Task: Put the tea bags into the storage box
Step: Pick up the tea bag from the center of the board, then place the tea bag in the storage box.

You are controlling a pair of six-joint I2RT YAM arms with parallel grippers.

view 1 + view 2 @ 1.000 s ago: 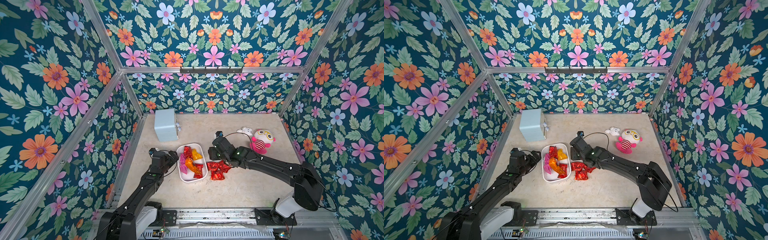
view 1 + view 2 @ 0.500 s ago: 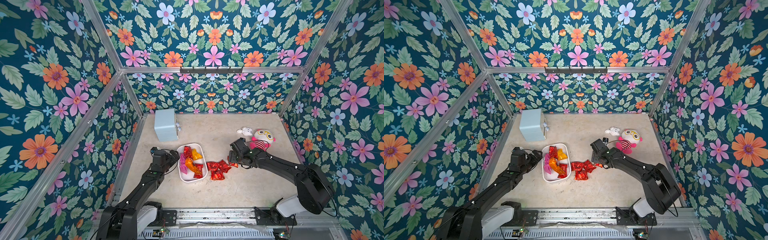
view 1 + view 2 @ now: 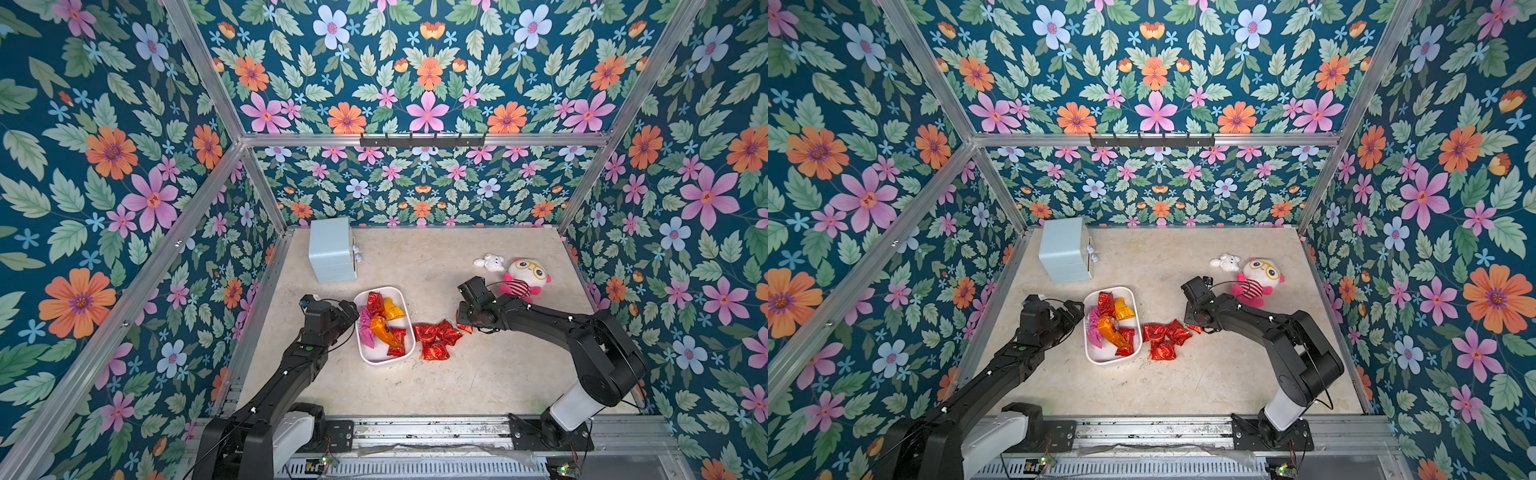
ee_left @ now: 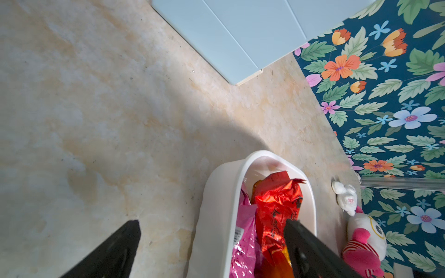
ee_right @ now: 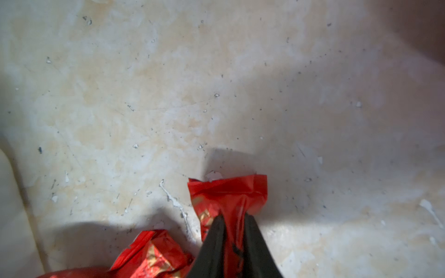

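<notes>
Top views both show a pale, marbled beige tabletop point(image 3: 457, 386) closed in on three sides by dark floral walls point(image 3: 428, 83) on aluminium framing. The storage box point(image 3: 376, 357) — white, shallow, round-cornered — sits left of centre. In it lie tea bags point(image 3: 384, 328) in red, pink and orange-yellow, crinkled, shiny and overlapping. Just right of the box, a loose pile point(image 3: 434, 340) of red ones lies on the table. The right gripper point(image 3: 462, 323) is at the pile's right edge with a red sachet point(image 3: 466, 329) at its tip. The left gripper point(image 3: 349, 311) is at the box's left wall. A pale blue drawer box point(image 3: 331, 249) stands far left and a pink plush doll point(image 3: 524, 278) far right. The near half of the table and the far middle are bare.

Left wrist view: the left gripper's jaws stand wide apart, one finger over bare table, the other over the box's contents, with the white rim between them. Whether either touches the rim I cannot tell.

Right wrist view: the two fingers are pinched together on the red sachet's middle, and its flat sealed end sticks out beyond them. More red bags lie just beside it. Scuffed, speckled table lies open beyond — whether the sachet is clear of the surface I cannot tell.
</notes>
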